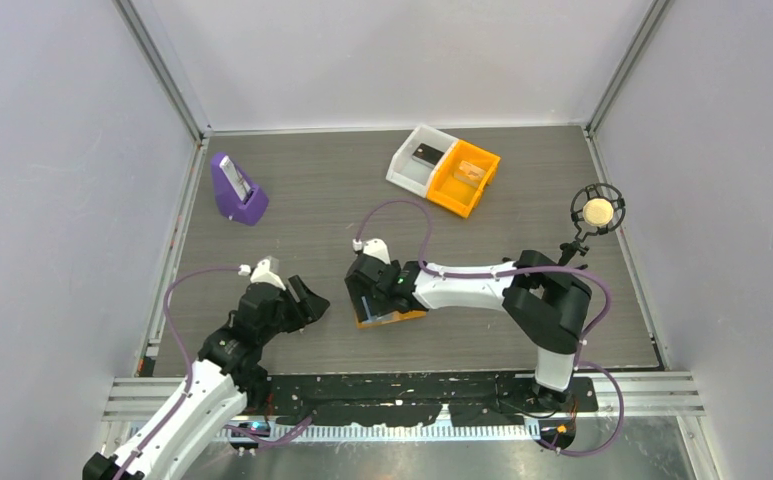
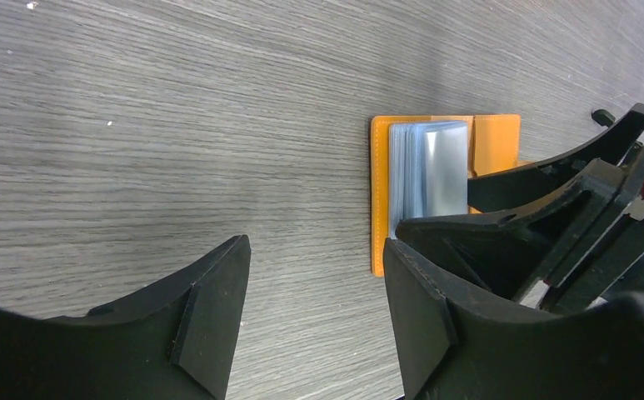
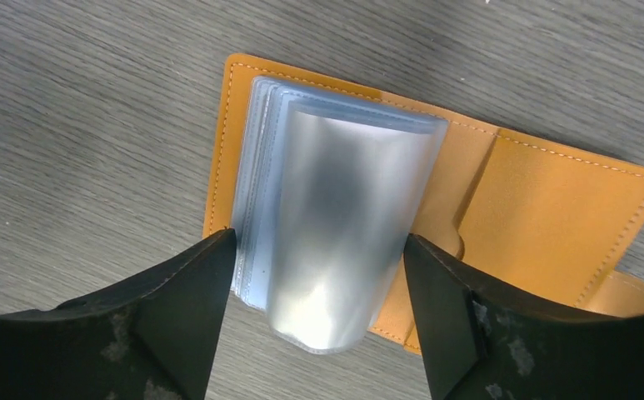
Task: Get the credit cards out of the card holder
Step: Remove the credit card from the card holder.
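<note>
Right wrist view: card holder (image 3: 551,208) lies open, flat on worktop (image 3: 93,100), toward the near edge, about centre. From its spine the clear sleeves (image 3: 343,217) arch up, long side running between the fingers of right claw (image 3: 318,250), which is spread, straddling them, pinching nothing. Cards inside: can't tell. Left claw (image 2: 317,250) spread too, empty, off the holder's left edge. Right arm nearer, directly over it.

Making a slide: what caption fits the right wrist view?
Open right pincer straddles the clear sleeves of the orange card holder lying open on the table.
</note>
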Controlling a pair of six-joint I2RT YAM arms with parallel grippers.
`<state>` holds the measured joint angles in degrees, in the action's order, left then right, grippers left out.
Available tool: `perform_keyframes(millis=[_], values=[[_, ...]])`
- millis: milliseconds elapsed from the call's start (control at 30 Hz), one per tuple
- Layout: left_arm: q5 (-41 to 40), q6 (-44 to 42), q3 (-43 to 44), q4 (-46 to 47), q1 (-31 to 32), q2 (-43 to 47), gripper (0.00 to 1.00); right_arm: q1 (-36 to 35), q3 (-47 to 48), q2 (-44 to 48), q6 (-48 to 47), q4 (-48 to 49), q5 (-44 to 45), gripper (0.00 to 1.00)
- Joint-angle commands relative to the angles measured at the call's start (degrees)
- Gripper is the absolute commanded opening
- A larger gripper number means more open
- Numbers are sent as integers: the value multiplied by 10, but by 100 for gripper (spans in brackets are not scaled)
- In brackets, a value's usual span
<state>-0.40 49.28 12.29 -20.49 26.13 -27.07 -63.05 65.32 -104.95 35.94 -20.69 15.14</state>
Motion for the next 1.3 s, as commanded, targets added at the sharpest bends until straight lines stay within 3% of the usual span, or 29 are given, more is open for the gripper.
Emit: perform_keyframes(millis=[0,33,133,233,400,667,867,1267], values=[[-3,1,-3,2,1,11,62,-2,-14,5,1,17,25,72],[-3,1,-3,1,1,12,62,-2,-22,7,-1,23,21,64],[-1,2,-2,3,1,9,62,-2,-37,25,-6,55,7,56],[1,4,1,9,1,0,62,0,-57,40,-6,84,-25,54],[29,8,1,29,1,-21,62,21,-95,59,14,154,-99,56],[38,9,7,47,1,-49,62,46,-142,101,16,179,-119,68],[50,5,19,60,1,-79,62,70,-170,127,10,186,-124,59],[74,1,35,87,1,-133,61,112,-193,184,-11,181,-143,69]])
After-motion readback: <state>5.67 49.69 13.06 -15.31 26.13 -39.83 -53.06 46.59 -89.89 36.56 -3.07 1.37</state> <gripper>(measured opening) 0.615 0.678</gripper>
